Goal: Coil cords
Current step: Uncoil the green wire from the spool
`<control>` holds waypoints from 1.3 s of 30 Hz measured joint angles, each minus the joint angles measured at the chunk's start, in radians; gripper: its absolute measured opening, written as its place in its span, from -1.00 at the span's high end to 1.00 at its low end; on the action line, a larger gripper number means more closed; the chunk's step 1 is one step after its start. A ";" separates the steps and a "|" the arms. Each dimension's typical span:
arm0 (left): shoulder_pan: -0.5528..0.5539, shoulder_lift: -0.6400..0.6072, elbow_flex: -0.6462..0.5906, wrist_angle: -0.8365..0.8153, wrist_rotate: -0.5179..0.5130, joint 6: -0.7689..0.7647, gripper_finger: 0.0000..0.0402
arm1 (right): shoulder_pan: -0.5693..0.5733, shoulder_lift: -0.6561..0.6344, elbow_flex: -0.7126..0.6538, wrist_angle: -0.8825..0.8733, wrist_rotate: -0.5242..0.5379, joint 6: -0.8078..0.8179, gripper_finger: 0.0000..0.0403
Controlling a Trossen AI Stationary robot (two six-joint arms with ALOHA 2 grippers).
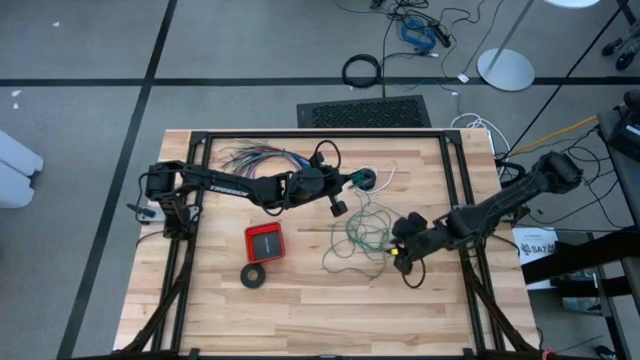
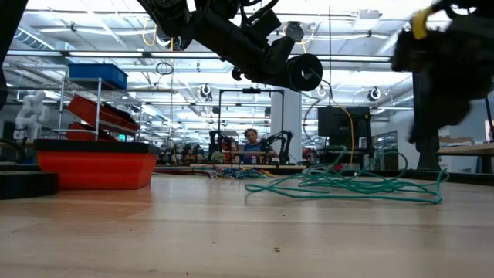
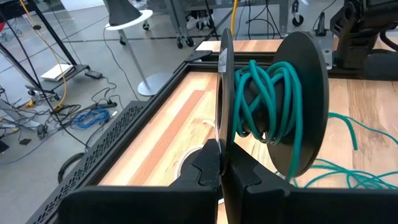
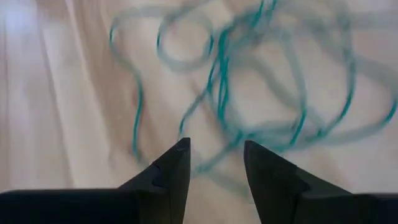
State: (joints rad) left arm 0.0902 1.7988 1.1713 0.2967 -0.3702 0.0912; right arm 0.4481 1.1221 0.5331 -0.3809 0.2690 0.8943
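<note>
A few turns of teal wire [image 3: 267, 93] are wound on the spool [image 3: 298, 106] gripped by the closed left hand [image 3: 225, 165], while most lies tangled on the bench [image 1: 300, 310] below the open, empty right hand [image 4: 216, 163].

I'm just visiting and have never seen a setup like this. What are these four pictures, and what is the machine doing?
Two dark robot arms work over a wooden table. One picture looks down from above, one looks level across the tabletop, and two come from cameras on the arms' wrists. The left pincer is shut on the rim of a black spool partly wound with teal wire. The rest of that wire lies in a loose tangle on the table, and the right pincer hangs open over it. Also lying there: a red box, a black tape ring and a fan of coloured wires.
</note>
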 joint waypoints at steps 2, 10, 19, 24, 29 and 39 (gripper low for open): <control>0.000 0.000 0.000 0.000 0.000 0.000 1.00 | 0.032 0.000 0.000 -0.020 -0.046 0.043 0.32; 0.000 0.000 0.000 0.005 0.000 -0.001 1.00 | 0.099 0.000 0.000 0.300 0.142 -0.196 0.32; 0.000 0.000 0.000 0.008 0.000 -0.006 1.00 | -0.015 0.000 0.000 0.592 0.483 -0.689 0.32; 0.000 0.000 0.000 0.008 0.001 -0.006 1.00 | -0.117 0.016 0.000 0.592 0.440 -0.736 0.32; 0.000 0.000 0.000 0.008 0.002 -0.006 1.00 | -0.191 0.081 0.000 0.621 0.411 -0.772 0.32; -0.001 0.000 0.000 -0.003 0.003 -0.006 1.00 | -0.292 0.210 0.000 0.792 0.437 -0.841 0.32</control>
State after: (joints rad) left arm 0.0891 1.7988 1.1713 0.2935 -0.3676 0.0856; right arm 0.1560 1.3317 0.5331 0.4108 0.7060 0.0538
